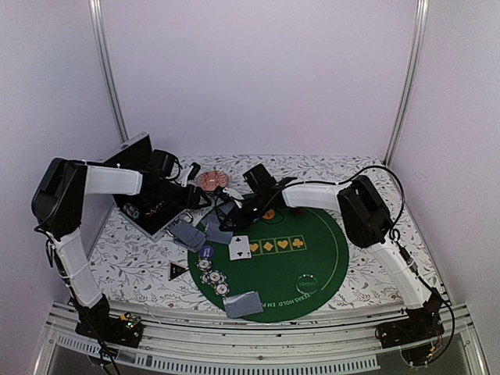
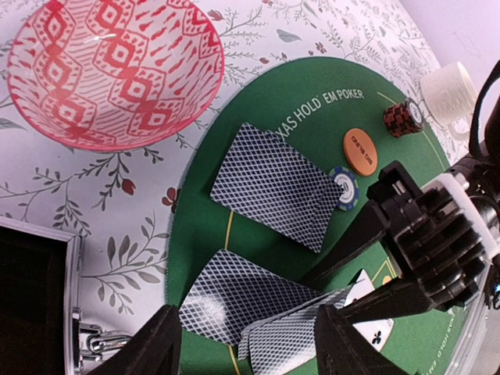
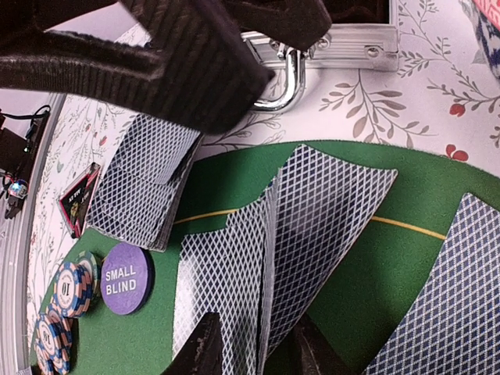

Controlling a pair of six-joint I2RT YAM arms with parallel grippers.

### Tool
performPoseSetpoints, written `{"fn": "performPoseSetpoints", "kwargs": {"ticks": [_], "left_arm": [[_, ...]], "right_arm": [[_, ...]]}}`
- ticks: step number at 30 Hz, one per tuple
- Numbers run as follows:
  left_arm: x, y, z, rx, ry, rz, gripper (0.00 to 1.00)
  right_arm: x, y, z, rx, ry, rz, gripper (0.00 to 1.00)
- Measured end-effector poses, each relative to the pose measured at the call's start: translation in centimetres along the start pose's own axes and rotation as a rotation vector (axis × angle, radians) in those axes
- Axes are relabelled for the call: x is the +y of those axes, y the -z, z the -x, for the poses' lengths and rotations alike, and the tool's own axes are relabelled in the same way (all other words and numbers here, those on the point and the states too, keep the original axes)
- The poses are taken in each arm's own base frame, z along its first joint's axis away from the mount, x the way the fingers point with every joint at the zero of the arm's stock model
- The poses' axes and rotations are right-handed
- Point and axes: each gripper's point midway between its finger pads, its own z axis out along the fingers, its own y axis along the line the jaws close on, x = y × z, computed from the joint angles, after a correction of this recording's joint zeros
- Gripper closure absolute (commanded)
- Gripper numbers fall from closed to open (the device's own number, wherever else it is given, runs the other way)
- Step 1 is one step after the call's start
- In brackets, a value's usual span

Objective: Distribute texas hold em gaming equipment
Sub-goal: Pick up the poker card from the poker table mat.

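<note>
Blue-backed cards [image 3: 234,273] are sitting inside the right hand [image 3: 256,332], ready for dealing out, but I cannot tell if it is gripping them.

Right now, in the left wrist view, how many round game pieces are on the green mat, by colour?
Orange button: 1
Blue chip: 1
Dark red chip stack: 1
Total: 3

Face-down cards [image 2: 269,183] on green mat [image 2: 258,94], orange button [image 2: 360,151] just beside blue chip [image 2: 343,187]
</note>
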Motion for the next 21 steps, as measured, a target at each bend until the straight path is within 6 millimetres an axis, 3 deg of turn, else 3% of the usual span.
{"fn": "performPoseSetpoints", "kwargs": {"ticks": [11,21], "left_arm": [[0.11,0.04,0.03,-0.001,0.002,0.001,0.4],[0.03,0.92,0.72,-0.022,0.002,0.001,0.4]], "right_arm": [[0.14,-0.14,0.22,-0.008,-0.033,0.003,0.97],[-0.14,0.11,0.97,-0.03,-0.064,-0.004,0.99]]}}
